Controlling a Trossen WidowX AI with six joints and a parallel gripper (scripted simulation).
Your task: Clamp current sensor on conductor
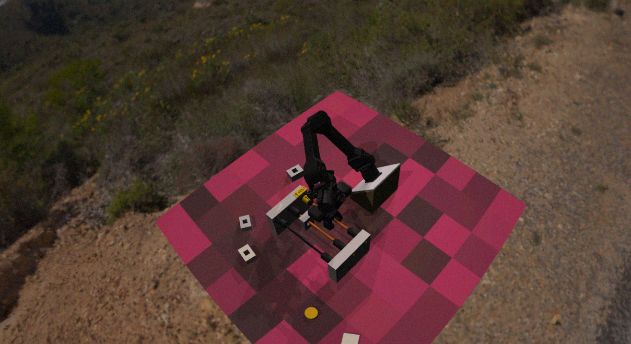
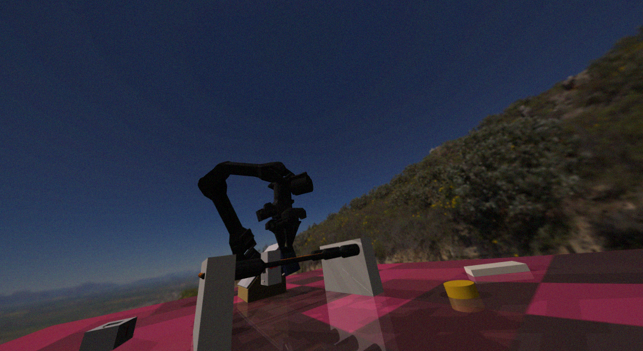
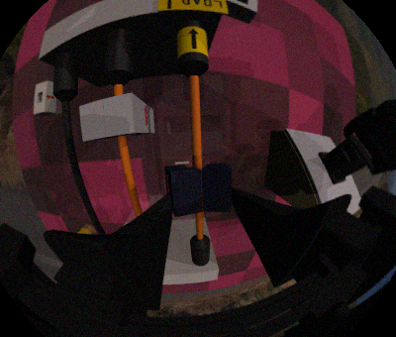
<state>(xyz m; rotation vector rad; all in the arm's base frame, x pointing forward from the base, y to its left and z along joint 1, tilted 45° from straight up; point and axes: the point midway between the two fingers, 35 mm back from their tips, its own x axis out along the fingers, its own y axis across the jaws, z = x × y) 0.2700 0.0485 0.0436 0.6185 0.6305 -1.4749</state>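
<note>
The dark blue sensor (image 1: 328, 224) (image 2: 291, 263) (image 3: 186, 192) is held in my gripper (image 1: 328, 218) (image 2: 288, 255) (image 3: 202, 196), which points down. Its two halves stand apart with a narrow gap. The orange LOAD conductor (image 1: 342, 225) (image 3: 196, 119) runs through or just under this gap in the wrist view; how deep it sits is unclear. The yellow LOAD label (image 1: 300, 191) (image 3: 192, 5) lies on the far block, above a yellow sleeve (image 1: 305, 199) (image 3: 192, 44) whose arrow points to that block. I cannot make out the sensor's own arrow.
A grey box (image 1: 304, 220) (image 3: 113, 119) sits round the middle orange conductor, left of the sensor in the wrist view. A black conductor (image 1: 304, 239) (image 3: 75, 164) runs beyond it. End blocks (image 1: 348, 258) (image 2: 213, 299) bear the conductors. White holed boxes and a yellow disc (image 1: 311, 312) (image 2: 461, 289) lie around.
</note>
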